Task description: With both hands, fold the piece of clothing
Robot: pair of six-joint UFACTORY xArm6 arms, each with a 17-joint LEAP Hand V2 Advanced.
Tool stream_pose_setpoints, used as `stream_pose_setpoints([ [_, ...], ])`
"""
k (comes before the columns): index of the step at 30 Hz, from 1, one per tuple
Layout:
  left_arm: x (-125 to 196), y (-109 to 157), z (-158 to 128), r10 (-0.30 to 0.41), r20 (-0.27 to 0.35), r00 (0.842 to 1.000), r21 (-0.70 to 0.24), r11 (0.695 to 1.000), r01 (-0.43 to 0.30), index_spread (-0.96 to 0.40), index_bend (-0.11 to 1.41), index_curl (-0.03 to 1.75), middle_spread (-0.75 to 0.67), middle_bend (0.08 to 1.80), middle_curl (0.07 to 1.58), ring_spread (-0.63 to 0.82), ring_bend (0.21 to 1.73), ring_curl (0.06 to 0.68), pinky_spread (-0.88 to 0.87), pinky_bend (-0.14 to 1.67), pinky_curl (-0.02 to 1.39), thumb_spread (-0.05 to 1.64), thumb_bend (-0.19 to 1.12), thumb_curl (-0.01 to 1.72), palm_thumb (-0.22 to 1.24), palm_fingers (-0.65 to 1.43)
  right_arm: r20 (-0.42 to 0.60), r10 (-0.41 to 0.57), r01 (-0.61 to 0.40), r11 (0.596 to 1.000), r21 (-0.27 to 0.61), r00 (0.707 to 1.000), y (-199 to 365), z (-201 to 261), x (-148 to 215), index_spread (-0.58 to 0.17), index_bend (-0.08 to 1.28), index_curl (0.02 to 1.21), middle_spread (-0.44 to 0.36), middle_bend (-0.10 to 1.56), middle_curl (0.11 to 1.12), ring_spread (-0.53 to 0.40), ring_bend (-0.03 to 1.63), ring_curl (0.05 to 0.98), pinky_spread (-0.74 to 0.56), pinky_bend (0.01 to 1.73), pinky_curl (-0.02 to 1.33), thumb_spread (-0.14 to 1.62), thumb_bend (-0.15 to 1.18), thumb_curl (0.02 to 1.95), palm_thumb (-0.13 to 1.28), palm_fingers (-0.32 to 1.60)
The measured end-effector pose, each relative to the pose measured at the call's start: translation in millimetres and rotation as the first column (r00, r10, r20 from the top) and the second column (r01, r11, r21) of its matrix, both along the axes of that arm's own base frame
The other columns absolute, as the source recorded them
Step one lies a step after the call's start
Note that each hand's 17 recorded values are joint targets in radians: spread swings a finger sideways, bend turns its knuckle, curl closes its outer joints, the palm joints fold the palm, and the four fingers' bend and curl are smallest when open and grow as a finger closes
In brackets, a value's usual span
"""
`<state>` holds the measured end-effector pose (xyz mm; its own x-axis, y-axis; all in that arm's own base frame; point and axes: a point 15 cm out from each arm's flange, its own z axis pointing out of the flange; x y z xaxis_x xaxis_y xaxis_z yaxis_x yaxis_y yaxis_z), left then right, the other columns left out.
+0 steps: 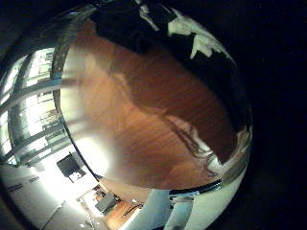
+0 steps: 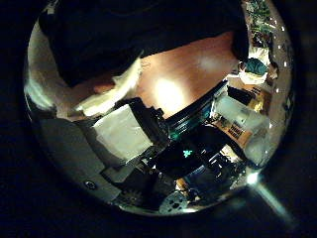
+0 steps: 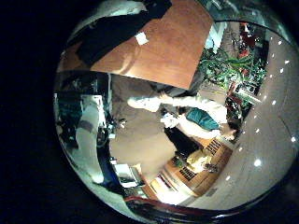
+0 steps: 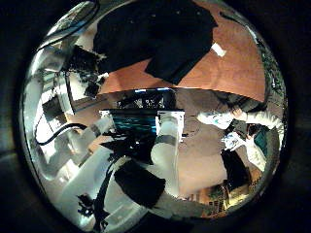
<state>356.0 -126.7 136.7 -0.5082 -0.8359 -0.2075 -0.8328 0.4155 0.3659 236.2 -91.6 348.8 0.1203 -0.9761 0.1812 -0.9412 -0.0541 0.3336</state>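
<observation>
Right hand [image 4: 160,146] sits closest to its own thumb-side camera. The robot's own arm and body parts reach into the middle of the view, and no cloth lies against the palm, so the hand is wide and empty. Beyond these parts the garment [image 4: 155,39] lies spread on the table [image 4: 238,73], well apart from this hand. A small pale tag [image 4: 219,49] lies on the table just beside the cloth's edge.

Right little-finger-side view: the garment [image 3: 112,37] looks small on the table [image 3: 173,47], so it is far from this palm. The tag [image 3: 140,39] shows at the cloth's edge. No cloth touches the hand here.

Left thumb-side view: the left hand [image 2: 149,149] shows its body parts and fingers [image 2: 114,134] close to the lens. The garment [image 2: 129,30] fills much of the view beyond them, so it is close to this palm, lying on the table [image 2: 188,84]. A blurred pale shape lies between the fingers and the cloth edge, and I cannot tell what it is. Cannot tell whether the left hand is wide, narrow or gripping cloth.

Left little-finger-side view: mostly bare table [image 1: 144,105], with the garment [image 1: 125,24] at its far side. Pale pieces beside the cloth are too unclear to name.
</observation>
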Motion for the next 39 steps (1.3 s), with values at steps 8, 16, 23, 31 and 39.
stream_pose_setpoints([
  [8,7,2,11,0.001,-0.017,1.000,0.005,1.000,-0.001,-0.43,0.34,0.58,-0.44,0.83,0.77,-0.46,1.23,0.441,-0.56,1.01,0.55,1.06,0.08,0.47,0.83,1.11,-0.007,-0.002,0.002,1.000,0.001,1.000,0,0,-1,-0.385,0.18,0.32,-0.096,0.28,0.37,-0.053,0.68,0.211,0.22,0.62,0.12,1.22,-0.02,0.21,0.13,0.34],
  [16,1,-15,49,-0.006,-0.114,0.993,-0.057,0.998,-0.001,-0.57,0.44,0.79,-0.53,0.88,0.91,-0.46,1.33,0.505,-0.60,1.12,0.63,1.07,0.02,0.53,0.84,1.03,-0.017,0.012,-0.012,1.000,0.004,1.000,-1,-14,5,-0.391,0.17,0.31,-0.129,0.30,0.38,-0.108,0.73,0.218,0.18,0.62,0.11,1.22,-0.01,0.22,0.18,0.40],
  [23,12,-26,96,-0.008,-0.147,0.989,-0.070,0.998,-0.003,-0.64,0.44,0.96,-0.57,0.91,0.99,-0.46,1.38,0.527,-0.60,1.16,0.67,1.10,-0.01,0.57,0.83,0.98,-0.006,0.053,-0.053,0.999,0.010,0.999,-1,-58,22,-0.380,0.14,0.30,-0.134,0.33,0.39,-0.164,0.76,0.231,0.12,0.66,0.11,1.17,0.00,0.25,0.33,0.36],
  [31,19,-20,119,0.007,-0.211,0.978,-0.054,0.998,-0.019,-0.69,0.40,1.12,-0.59,0.92,1.04,-0.45,1.41,0.536,-0.60,1.18,0.70,1.11,-0.01,0.61,0.82,0.96,0.080,0.108,-0.109,0.994,0.014,0.991,3,-122,45,-0.368,0.16,0.29,-0.141,0.35,0.40,-0.186,0.75,0.229,0.09,0.68,0.10,1.08,-0.03,0.27,0.37,0.33],
  [39,24,-12,119,0.018,-0.225,0.974,-0.056,0.998,-0.032,-0.71,0.36,1.24,-0.61,0.91,1.08,-0.44,1.42,0.535,-0.60,1.18,0.72,1.12,-0.01,0.62,0.81,0.95,0.071,0.131,-0.134,0.991,0.030,0.989,10,-161,58,-0.341,0.17,0.30,-0.128,0.36,0.40,-0.153,0.70,0.220,0.10,0.67,0.11,1.01,-0.03,0.28,0.33,0.25],
])
